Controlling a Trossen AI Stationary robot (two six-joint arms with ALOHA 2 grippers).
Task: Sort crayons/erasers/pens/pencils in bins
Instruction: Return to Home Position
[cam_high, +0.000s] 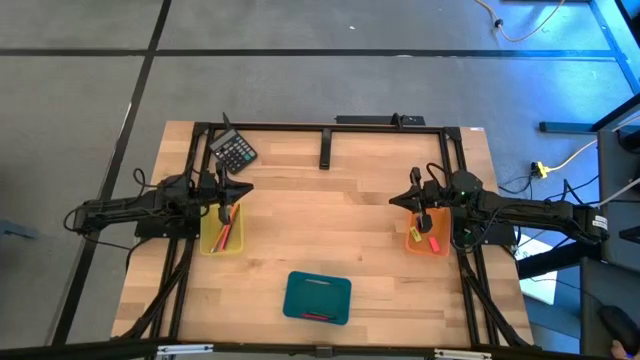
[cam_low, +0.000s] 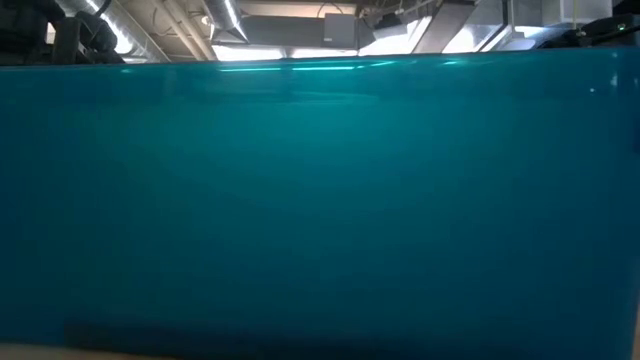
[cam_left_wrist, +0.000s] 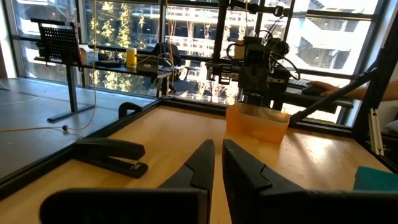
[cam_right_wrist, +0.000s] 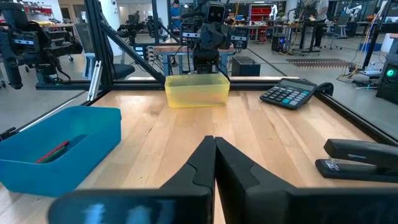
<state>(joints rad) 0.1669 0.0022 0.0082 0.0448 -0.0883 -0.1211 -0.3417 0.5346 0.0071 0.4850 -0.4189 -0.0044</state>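
Note:
The yellow bin (cam_high: 222, 233) at the table's left holds several long sticks, red, orange and green. The orange bin (cam_high: 427, 237) at the right holds small erasers, yellow and pink. The teal bin (cam_high: 317, 297) near the front edge holds a short red crayon (cam_right_wrist: 53, 151). My left gripper (cam_high: 247, 187) is shut and empty, by the yellow bin's far end, pointing toward the table's right. My right gripper (cam_high: 393, 200) is shut and empty, by the orange bin's far end, pointing left. The teal bin's wall (cam_low: 320, 200) fills the low view.
A black calculator (cam_high: 232, 150) lies at the far left corner. A black stapler (cam_high: 325, 150) lies at the far middle, also in the right wrist view (cam_right_wrist: 360, 158). A black frame rims the table. Bare wood lies between the two grippers.

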